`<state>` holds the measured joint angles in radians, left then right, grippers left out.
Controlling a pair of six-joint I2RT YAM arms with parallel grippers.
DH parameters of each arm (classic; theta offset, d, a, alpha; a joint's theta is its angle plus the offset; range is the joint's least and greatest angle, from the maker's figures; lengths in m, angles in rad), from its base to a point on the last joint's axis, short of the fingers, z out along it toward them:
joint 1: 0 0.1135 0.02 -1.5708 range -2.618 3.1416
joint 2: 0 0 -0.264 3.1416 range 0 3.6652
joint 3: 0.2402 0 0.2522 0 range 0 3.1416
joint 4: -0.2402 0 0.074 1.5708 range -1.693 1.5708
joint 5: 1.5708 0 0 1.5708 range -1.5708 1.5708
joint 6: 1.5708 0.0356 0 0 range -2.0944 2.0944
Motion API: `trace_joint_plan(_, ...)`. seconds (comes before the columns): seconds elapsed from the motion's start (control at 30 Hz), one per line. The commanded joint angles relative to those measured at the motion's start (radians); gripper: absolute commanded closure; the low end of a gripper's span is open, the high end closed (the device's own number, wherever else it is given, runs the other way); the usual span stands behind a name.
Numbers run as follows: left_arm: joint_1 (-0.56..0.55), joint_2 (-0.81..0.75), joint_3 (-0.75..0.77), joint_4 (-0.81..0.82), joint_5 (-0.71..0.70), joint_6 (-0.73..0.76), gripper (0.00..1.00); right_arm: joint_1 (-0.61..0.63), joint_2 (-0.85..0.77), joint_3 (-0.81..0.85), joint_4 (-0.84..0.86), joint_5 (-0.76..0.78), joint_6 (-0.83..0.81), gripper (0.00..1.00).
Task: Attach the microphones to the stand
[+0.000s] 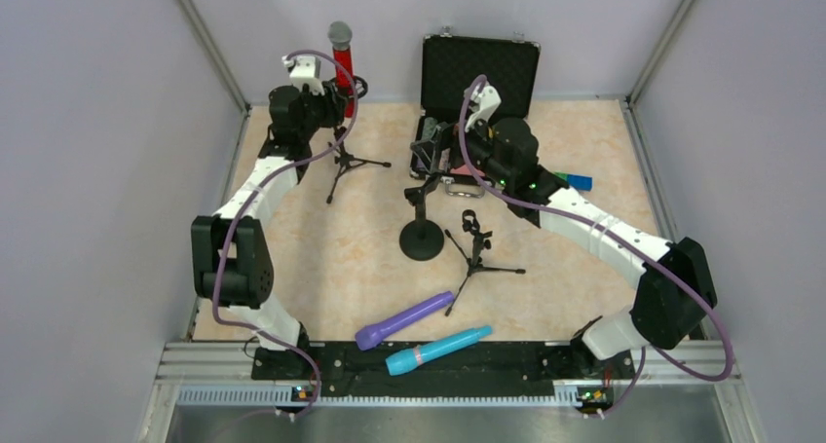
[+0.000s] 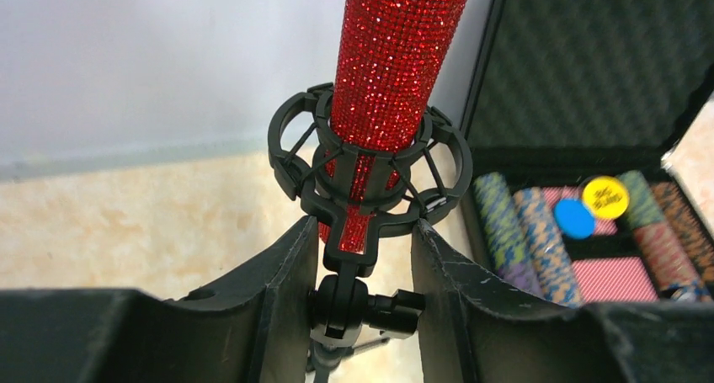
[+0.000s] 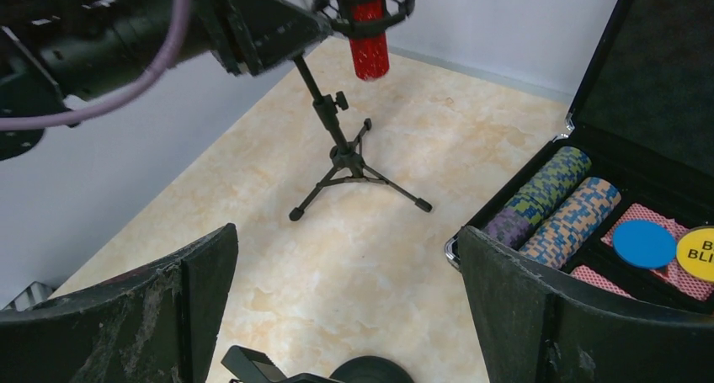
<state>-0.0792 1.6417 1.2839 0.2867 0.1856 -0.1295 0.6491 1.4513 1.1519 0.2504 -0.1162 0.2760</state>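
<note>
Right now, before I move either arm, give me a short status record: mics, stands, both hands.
red microphone: head up, seated in the far-left tripod clip
purple microphone: lying loose near the table's front edge
turquoise microphone: lying beside it, loose
empty stands: round-base stand, small tripod
left hand: fingers either side of the clip stem; grip unclear
right hand: open, holding nothing

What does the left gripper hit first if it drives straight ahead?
Likely the stand's black clip, which holds the red microphone, just beyond the left gripper; the joint below it sits between the fingers. Exact depth is unclear.
</note>
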Motion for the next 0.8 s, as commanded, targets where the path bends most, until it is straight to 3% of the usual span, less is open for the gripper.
trace_joint_plan(0.0, 0.019, 0.079, -0.010, -0.091, 0.001, -0.013, 0.98, -0.012, 0.017, 0.029, 0.029, -0.010, 0.011, 0.01)
trace_joint_plan(0.33, 0.022, 0.095, -0.038, -0.098, 0.039, -0.016, 0.88, -0.012, 0.030, 0.041, 0.028, -0.015, 0.011, 0.01)
trace_joint_plan(0.4, 0.022, 0.090, -0.039, -0.095, 0.059, -0.014, 0.80, -0.012, 0.033, 0.043, 0.030, -0.017, 0.015, 0.01)
trace_joint_plan(0.53, 0.022, 0.085, -0.026, -0.091, 0.127, -0.008, 0.49, -0.012, 0.038, 0.047, 0.034, -0.024, 0.024, 0.01)
trace_joint_plan(0.77, 0.022, 0.046, -0.020, -0.048, 0.192, -0.026, 0.23, -0.012, 0.042, 0.051, 0.031, -0.034, 0.036, 0.01)
